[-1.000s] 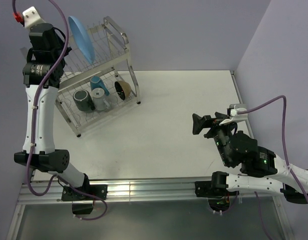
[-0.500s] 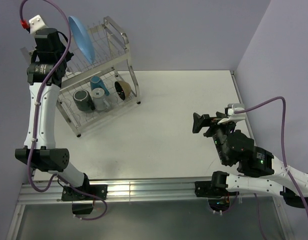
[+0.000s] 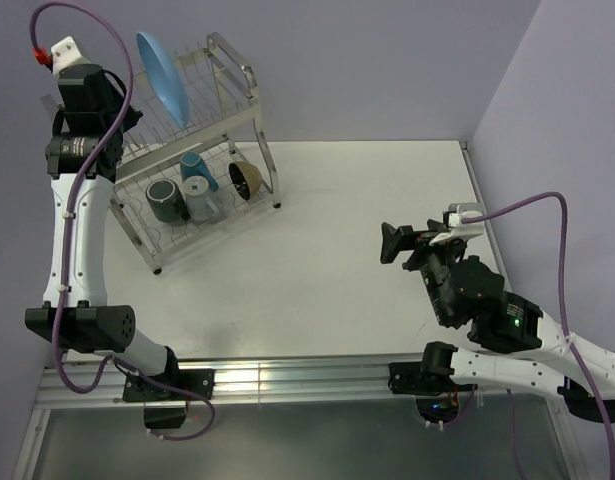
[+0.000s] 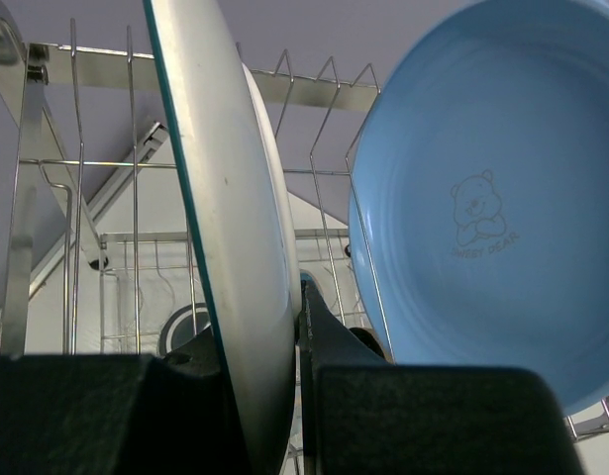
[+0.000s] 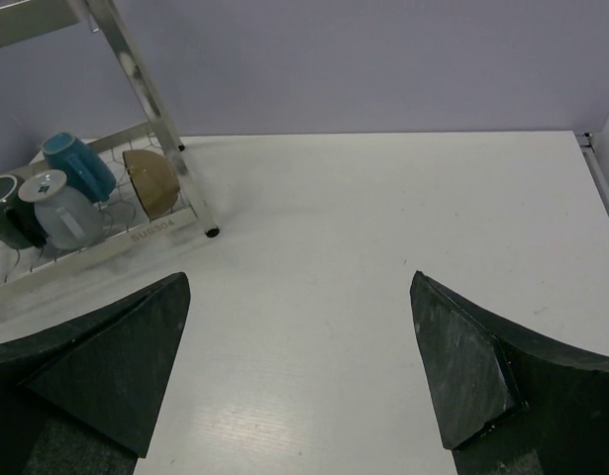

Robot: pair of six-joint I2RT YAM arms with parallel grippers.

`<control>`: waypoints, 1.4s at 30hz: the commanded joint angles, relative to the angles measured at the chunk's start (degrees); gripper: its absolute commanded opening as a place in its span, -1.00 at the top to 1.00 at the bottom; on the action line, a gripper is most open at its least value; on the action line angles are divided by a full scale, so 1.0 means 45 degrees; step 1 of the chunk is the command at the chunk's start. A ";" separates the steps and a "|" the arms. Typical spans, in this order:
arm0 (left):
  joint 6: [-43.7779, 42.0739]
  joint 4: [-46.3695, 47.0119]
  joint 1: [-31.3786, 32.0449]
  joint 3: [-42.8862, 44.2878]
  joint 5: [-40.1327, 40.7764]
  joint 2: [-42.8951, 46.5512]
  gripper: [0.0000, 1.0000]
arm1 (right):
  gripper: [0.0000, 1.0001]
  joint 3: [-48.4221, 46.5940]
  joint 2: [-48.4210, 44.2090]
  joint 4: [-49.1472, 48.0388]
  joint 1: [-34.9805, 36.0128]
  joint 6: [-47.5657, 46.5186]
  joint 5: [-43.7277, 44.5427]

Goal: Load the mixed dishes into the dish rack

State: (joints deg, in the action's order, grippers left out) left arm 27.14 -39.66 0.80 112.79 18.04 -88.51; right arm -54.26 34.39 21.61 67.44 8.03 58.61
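In the left wrist view my left gripper [image 4: 266, 341] is shut on the white plate [image 4: 230, 218], held upright and edge-on among the top-tier wires of the dish rack [image 4: 136, 168]. The light-blue plate [image 4: 482, 198] stands in that tier just to the right, apart from the white one. Seen from above, the left arm is raised at the rack's [image 3: 259, 135] far-left end and hides the white plate. On the lower shelf lie the dark mug [image 3: 165, 201], pale cup [image 3: 200, 202], blue mug [image 3: 195, 167] and black-and-tan bowl [image 3: 245, 178]. My right gripper [image 3: 400, 246] hangs open over the table, holding nothing.
The walls stand close behind the rack and along the table's right edge [image 3: 479, 190]. White tabletop [image 5: 383, 218] stretches between the rack and the right arm. The rack's near foot [image 5: 213, 233] rests on the table ahead and left of the right gripper.
The left wrist has shifted slightly down with the white plate still gripped. The right gripper has stayed in place, still open.
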 commanded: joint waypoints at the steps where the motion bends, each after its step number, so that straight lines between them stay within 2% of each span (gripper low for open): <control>1: 0.0473 0.0141 -0.0099 -0.0493 -0.1526 0.0274 1.00 | -0.99 0.0026 0.0014 -0.0602 -0.0181 -0.0125 -0.0095; 4: 0.0824 0.0102 -0.0138 -0.0883 -0.1879 0.0372 1.00 | -0.99 0.0007 0.0052 -0.0641 -0.0260 -0.0241 -0.0192; 7: 0.1059 0.0122 -0.0138 -0.1332 -0.2095 0.0547 0.87 | -0.99 -0.0032 0.0130 -0.0699 -0.0377 -0.0358 -0.0406; 9: 0.1216 0.0063 -0.0490 -0.1471 -0.2057 0.0587 0.63 | -0.99 -0.0071 0.0209 -0.0719 -0.0475 -0.0437 -0.0504; 13: 0.1372 0.0063 -0.0607 -0.1745 -0.2037 0.0743 0.32 | -0.99 -0.0227 0.0346 -0.0758 -0.0592 -0.0554 -0.0758; 14: 0.1392 0.0044 -0.0607 -0.1725 -0.1998 0.0743 0.18 | -0.99 -0.0227 0.0384 -0.0758 -0.0611 -0.0555 -0.0797; 22: 0.1548 -0.0112 -0.0627 -0.1511 -0.1920 0.0801 -0.27 | -0.99 -0.0227 0.0521 -0.0797 -0.0767 -0.0555 -0.1110; 23: 0.1606 -0.0113 -0.0627 -0.1510 -0.1920 0.0840 -0.39 | -0.99 -0.0227 0.0502 -0.0778 -0.0768 -0.0535 -0.1110; 31: 0.1879 -0.0482 -0.0627 -0.1198 -0.1609 0.1094 -0.52 | -0.99 -0.0169 0.0521 -0.0739 -0.0846 -0.0515 -0.1227; 34: 0.2424 -0.0833 -0.0627 -0.1275 -0.1083 0.1231 -0.96 | -0.99 -0.0188 0.0560 -0.0739 -0.0885 -0.0555 -0.1266; 42: 0.3384 -0.2534 -0.0627 -0.0846 -0.0162 0.1016 -0.98 | -1.00 -0.0228 0.0697 -0.0856 -0.1002 -0.0652 -0.1462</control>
State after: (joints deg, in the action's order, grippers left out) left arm 41.67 -39.53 -0.60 108.31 10.87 -85.03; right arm -54.24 37.01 20.16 63.57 5.87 52.53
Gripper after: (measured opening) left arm 0.988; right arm 0.996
